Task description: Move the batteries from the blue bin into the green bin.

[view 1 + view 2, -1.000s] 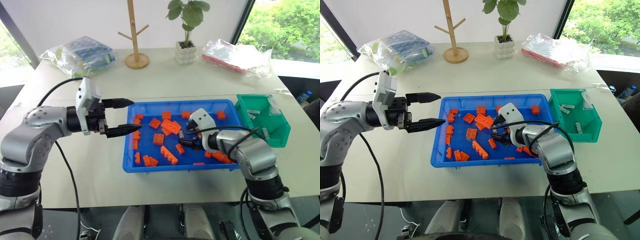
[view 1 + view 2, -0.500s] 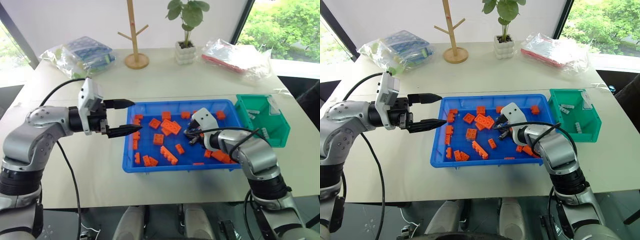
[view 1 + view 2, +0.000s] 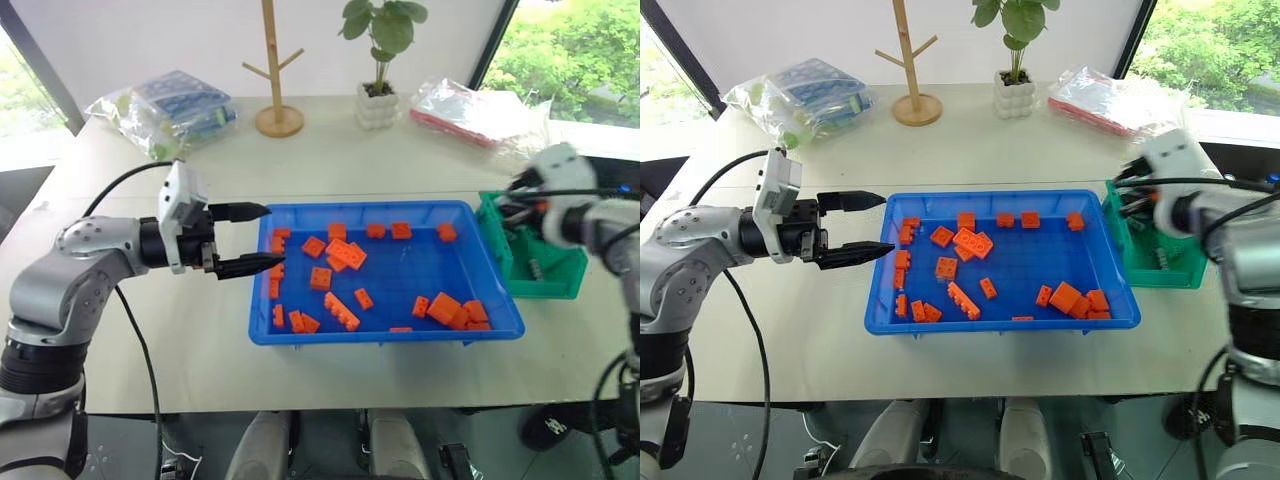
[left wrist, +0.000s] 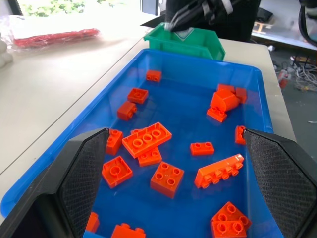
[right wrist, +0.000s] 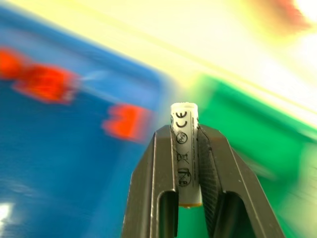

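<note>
Fingers (image 5: 218, 173) pinching battery (image 5: 184, 151) — now over green bin (image 3: 545, 270).

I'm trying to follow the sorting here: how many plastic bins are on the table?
2. The blue bin sits mid-table in front of the robot, with orange bricks in it. The smaller green bin stands just off its right end. Nothing suggests a hidden third.

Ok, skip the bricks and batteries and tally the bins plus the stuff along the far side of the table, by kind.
Bins: 2, blue bin and green bin
Plastic bags: 2, left bag and right bag
Potted plant: 1
Wooden stand: 1
Total: 6
</note>
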{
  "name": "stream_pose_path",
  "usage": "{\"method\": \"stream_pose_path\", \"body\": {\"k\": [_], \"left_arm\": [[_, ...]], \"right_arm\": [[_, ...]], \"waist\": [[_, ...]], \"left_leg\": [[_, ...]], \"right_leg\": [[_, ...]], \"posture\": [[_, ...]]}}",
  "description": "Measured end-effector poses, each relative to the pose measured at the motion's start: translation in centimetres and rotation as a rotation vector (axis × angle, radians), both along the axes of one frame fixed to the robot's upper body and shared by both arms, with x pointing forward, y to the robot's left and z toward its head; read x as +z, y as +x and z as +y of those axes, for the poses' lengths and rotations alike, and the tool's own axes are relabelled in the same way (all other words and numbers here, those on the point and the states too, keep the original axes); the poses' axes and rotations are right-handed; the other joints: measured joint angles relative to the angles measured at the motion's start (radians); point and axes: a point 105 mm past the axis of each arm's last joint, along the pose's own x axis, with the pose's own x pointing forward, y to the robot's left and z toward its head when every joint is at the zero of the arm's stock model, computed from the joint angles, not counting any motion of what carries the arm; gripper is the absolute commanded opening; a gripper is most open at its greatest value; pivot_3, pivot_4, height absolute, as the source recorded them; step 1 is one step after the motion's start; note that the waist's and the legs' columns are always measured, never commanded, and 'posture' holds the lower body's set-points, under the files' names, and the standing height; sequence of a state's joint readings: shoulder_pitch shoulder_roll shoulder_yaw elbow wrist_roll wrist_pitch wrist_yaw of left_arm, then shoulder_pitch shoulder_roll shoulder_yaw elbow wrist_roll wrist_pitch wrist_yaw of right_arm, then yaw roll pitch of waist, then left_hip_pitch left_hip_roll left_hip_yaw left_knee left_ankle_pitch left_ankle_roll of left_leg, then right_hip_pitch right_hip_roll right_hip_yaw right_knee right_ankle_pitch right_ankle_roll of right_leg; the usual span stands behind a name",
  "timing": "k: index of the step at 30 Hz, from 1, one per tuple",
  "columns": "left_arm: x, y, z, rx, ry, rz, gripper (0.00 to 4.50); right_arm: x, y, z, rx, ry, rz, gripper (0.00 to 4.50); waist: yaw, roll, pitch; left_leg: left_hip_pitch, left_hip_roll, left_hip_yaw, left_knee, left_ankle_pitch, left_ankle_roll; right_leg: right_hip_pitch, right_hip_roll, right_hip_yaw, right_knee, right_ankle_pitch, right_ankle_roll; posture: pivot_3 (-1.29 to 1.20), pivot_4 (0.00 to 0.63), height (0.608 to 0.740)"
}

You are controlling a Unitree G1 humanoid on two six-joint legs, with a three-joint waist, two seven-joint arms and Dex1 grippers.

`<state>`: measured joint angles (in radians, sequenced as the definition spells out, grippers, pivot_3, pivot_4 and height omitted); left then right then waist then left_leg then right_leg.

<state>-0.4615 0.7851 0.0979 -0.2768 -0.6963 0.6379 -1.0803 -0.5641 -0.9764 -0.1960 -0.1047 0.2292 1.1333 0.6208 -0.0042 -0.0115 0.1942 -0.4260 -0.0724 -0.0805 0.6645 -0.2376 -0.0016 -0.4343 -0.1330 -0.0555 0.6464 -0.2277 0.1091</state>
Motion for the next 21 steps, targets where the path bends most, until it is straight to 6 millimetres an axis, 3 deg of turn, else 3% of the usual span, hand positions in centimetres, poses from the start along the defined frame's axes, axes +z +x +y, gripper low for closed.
{"method": "stream_pose_path", "body": {"k": [3, 5, 9, 13, 15, 18, 21], "left_arm": [[-0.2, 0.0, -0.3, -0.010, -0.005, 0.004, 4.50], [-0.1, 0.1, -0.4, -0.013, -0.005, 0.002, 4.50], [0.0, 0.3, -0.7, -0.027, -0.009, -0.002, 4.50], [-0.1, 0.4, -0.7, -0.041, -0.005, 0.002, 4.50], [-0.1, 0.4, -0.7, -0.043, 0.000, 0.002, 4.50], [-0.2, 0.5, -0.5, -0.039, 0.004, 0.009, 4.50], [-0.6, 0.6, 0.4, -0.015, 0.015, 0.029, 4.50]], "right_arm": [[-1.3, -0.3, -1.6, -0.042, 0.009, 0.030, 0.04], [-2.7, -0.5, -2.0, -0.053, 0.025, 0.065, 1.09], [-3.3, -0.1, -1.4, -0.012, 0.028, 0.035, 2.99], [-3.1, -0.6, -1.0, 0.053, 0.004, -0.011, 2.99], [-3.0, -2.0, -0.5, 0.138, 0.023, -0.020, 2.99], [-3.1, -5.0, 0.3, 0.278, 0.047, 0.008, 2.99], [-3.7, -8.4, -0.3, 0.341, 0.108, 0.065, 2.99]], "waist": [[-0.009, 0.000, 0.000], [-0.010, 0.001, 0.000], [-0.007, 0.001, 0.000], [-0.001, 0.001, 0.000], [0.006, 0.001, 0.000], [0.017, 0.001, 0.000], [0.019, 0.000, 0.000]], "left_leg": [[0.000, 0.000, 0.001, 0.000, 0.000, 0.000], [0.000, 0.000, 0.001, 0.000, 0.000, 0.000], [0.000, 0.000, 0.001, 0.000, 0.000, 0.000], [0.000, 0.000, 0.001, 0.000, 0.000, 0.000], [0.000, 0.000, 0.001, 0.000, 0.000, 0.001], [0.000, 0.000, 0.001, 0.000, -0.001, 0.001], [0.001, 0.000, 0.000, 0.001, -0.001, 0.001]], "right_leg": [[0.000, 0.000, 0.000, 0.000, 0.000, 0.000], [0.000, 0.000, 0.001, 0.000, 0.000, 0.000], [0.000, 0.000, 0.001, 0.000, 0.000, 0.000], [0.000, 0.000, 0.001, 0.000, 0.000, 0.000], [0.000, 0.000, 0.001, 0.000, 0.000, 0.001], [0.000, 0.000, 0.000, 0.000, 0.000, 0.001], [0.003, 0.000, 0.000, -0.002, -0.001, 0.001]], "posture": [[0.00, 0.150, 0.693], [0.00, 0.150, 0.693], [0.00, 0.150, 0.693], [0.00, 0.150, 0.693], [0.00, 0.150, 0.693], [0.00, 0.150, 0.693], [0.00, 0.150, 0.693]]}}
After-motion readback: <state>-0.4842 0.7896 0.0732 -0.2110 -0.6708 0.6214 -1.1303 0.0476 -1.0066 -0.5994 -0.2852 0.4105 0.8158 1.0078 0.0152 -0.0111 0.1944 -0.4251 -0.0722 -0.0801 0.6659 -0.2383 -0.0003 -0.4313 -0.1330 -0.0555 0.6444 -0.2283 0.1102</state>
